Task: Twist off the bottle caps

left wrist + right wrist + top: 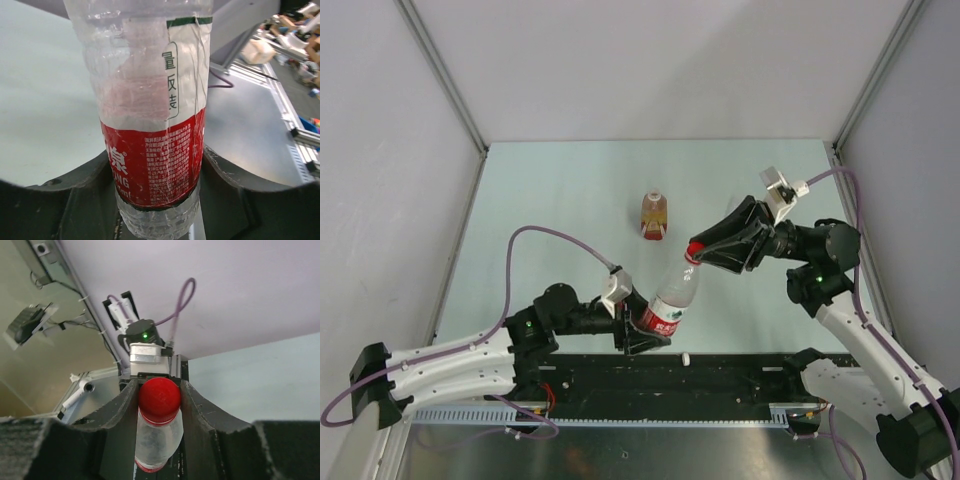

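My left gripper (642, 330) is shut on the lower body of the red-and-white labelled bottle (670, 302) and holds it tilted, neck up to the right. The label fills the left wrist view (150, 150). My right gripper (698, 254) is shut on the bottle's red cap (693, 250); in the right wrist view the cap (159, 399) sits tight between both fingers. The amber-liquid bottle (655, 214) stands on the table's middle, apart from both grippers. A small white cap (686, 357) lies at the table's near edge. A plain transparent bottle is partly in view behind my right gripper.
The pale green table (570, 220) is walled by grey panels on the left, back and right. A black rail with the arm bases (720, 375) runs along the near edge.
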Available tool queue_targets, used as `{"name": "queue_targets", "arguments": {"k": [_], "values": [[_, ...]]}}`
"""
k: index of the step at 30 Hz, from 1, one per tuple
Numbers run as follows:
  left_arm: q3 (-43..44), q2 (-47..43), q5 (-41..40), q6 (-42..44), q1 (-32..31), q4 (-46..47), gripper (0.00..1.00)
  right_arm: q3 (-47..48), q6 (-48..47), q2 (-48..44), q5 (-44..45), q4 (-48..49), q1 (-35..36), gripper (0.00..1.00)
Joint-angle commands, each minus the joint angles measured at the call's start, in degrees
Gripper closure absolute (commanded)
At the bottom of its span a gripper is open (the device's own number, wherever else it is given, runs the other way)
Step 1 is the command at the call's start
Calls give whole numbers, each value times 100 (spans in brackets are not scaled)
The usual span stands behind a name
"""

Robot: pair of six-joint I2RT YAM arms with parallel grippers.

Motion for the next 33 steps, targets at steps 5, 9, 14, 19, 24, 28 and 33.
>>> {"name": "queue_targets", "arguments": {"k": [5,9,14,19,24,28,33], "values": [[82,-140,1888,22,-40,2136,100,-102,10,2,-769,642,209,100],[55,-188,1901,3,-34,2262,100,-104,13,-4,-784,634,254,100],[-84,-240,1608,8,2,2266,100,-102,-148,-38,-618,320,238,82],[-306,-370,1165,21,71,2245,100,-102,-243,-184,-342,-23,150,59],[-589,-655,645,78,190,2046,100,-102,-258,-522,-47,-161,27,36],[-673,-897,249,207,233,1653,100,-102,-324,-760,152,-342,-45,12],[-602,-1040,-286,365,239,1054,100,-85,-423,-886,405,-652,-114,1]]}}
